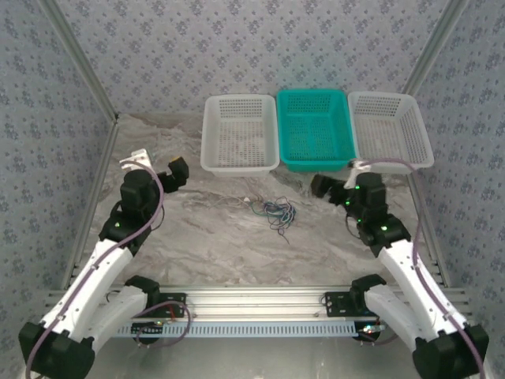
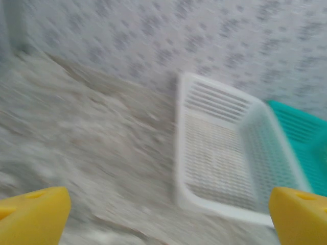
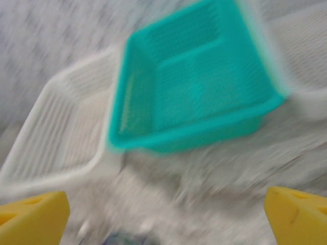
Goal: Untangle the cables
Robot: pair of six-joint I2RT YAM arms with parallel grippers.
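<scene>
Cables [image 1: 272, 211]: a small knot of thin wires, dark green, bluish-purple and whitish, lying loose on the marbled tabletop [image 1: 205, 237] near its middle; they sit in front of the seam between the left white basket [image 1: 239, 134] and the teal basket [image 1: 314, 129], apart from both; a whitish end points left; one thin strand trails toward the near edge.

Baskets: three in a row along the back wall, side by side; left white basket, teal basket, right white basket [image 1: 392, 130].

Left tool [image 1: 177, 170]: left of the cables and well apart from them, pointing toward the left white basket; in the left wrist view its yellow fingertips [image 2: 31, 217] sit in the two bottom corners, spread wide, bare tabletop between them; the white basket and an edge of the teal one lie ahead (view badly blurred).

Right tool [image 1: 322, 187]: right of the cables, near them but not touching, just in front of the teal basket's near right corner; in the right wrist view its yellow fingertips [image 3: 30, 217] also sit in the bottom corners, spread wide; the teal basket lies ahead with a white basket on either side; a dark smear [image 3: 120, 239] shows at the bottom edge, too blurred to identify.
</scene>
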